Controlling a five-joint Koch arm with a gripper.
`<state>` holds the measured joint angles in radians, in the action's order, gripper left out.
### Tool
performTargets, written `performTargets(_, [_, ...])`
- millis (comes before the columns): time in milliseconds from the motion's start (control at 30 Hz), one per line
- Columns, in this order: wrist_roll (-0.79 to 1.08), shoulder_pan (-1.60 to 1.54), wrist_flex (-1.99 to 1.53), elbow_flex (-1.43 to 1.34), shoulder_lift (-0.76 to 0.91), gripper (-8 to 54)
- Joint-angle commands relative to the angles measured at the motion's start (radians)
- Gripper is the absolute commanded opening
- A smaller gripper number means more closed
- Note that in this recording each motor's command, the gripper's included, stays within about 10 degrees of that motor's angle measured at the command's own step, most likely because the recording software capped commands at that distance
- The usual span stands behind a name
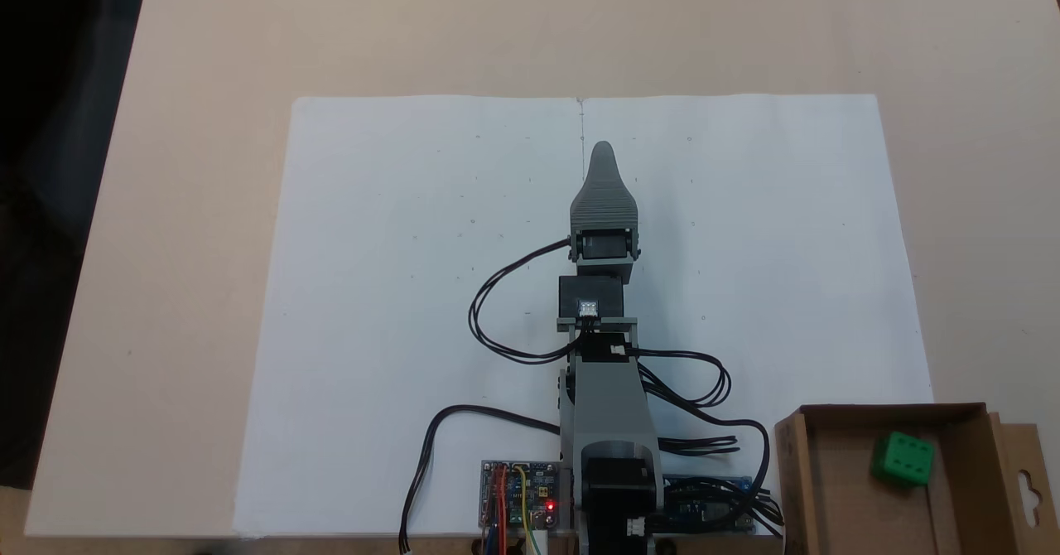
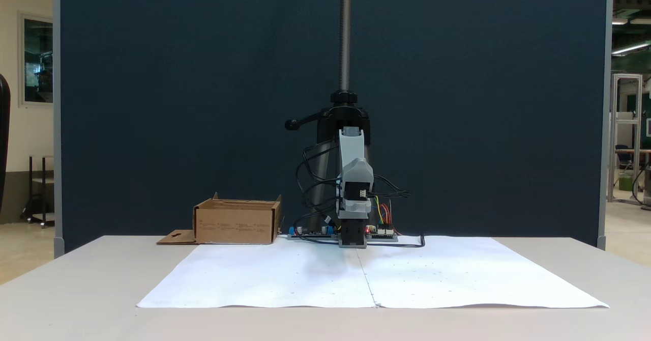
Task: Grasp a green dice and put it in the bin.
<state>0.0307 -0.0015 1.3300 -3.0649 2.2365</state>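
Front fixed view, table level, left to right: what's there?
Cardboard flap lying flat → bin → blue board → arm base → controller board with coloured wires. All at the far edge of the white paper.

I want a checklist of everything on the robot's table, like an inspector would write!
Surface: beige table with a white paper sheet spread over it.
Job's things: green dice lies inside the cardboard bin, which stands beside the arm's base.
Clutter: nothing seen.
Grippers: gripper points out over the paper, holding nothing; open or shut cannot be told.
Cables: black cables loop beside the arm; coloured wires on a circuit board with a red light.
Surroundings: dark blue partition and a metal pole behind the table.
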Motion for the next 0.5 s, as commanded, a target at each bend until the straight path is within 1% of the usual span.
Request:
performTargets(0, [-0.026, -0.011, 0.091, -0.066, 0.057, 46.6])
performTargets(133, [-0.026, -0.011, 0.092, -0.066, 0.063, 46.6])
performTargets(300, [-0.026, -0.011, 0.091, -0.066, 0.112, 46.6])
performTargets(467, [-0.026, -0.011, 0.091, -0.066, 0.114, 46.5])
